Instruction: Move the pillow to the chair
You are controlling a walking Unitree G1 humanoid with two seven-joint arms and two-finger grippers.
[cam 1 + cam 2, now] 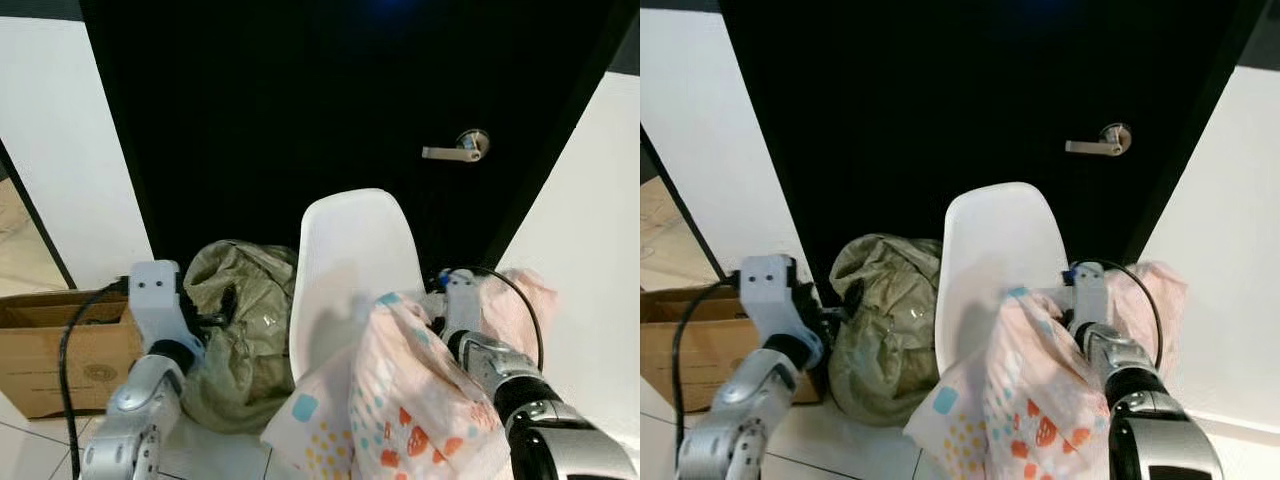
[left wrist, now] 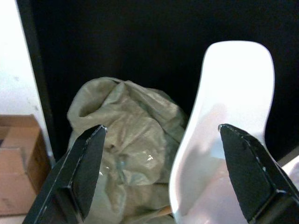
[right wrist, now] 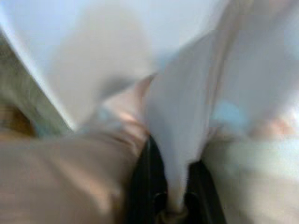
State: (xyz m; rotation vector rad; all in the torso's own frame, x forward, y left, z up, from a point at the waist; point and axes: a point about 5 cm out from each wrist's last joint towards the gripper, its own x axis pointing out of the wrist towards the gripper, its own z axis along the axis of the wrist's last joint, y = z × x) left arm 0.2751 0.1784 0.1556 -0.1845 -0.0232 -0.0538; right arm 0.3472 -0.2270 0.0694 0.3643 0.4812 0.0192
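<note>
1. Behind everything stands a black door (image 1: 300, 110) with a silver handle (image 1: 458, 148), and white walls (image 1: 60, 150) are on both sides of it.
2. On the light tile floor (image 1: 20, 440) before the door stands a white chair (image 1: 355, 260), with its curved back toward the door.
3. Just beside the chair, on the robot's left, lies a crumpled olive-green bag (image 1: 245, 320), and it seems to touch the edge of the seat.
4. Further to the left, a brown cardboard box (image 1: 60, 350) stands on the floor by the wall.
5. The pillow (image 1: 410, 400) is pink and white, with a print of strawberries, dots and blue squares; it hangs over the front of the chair seat, on the right side, and covers part of it.
6. The right gripper (image 3: 175, 196) is closed on the pillow: in the right wrist view a fold of the cloth is pinched between the two black fingers (image 3: 145, 186), though this picture is blurred.
7. A black cable (image 1: 520, 290) makes a loop above the right wrist.
8. The left gripper (image 2: 163, 172) is wide open and holds nothing; it points at the gap between the bag and the chair.
9. The left arm (image 1: 150, 370) is raised before the box, beside the bag.
</note>
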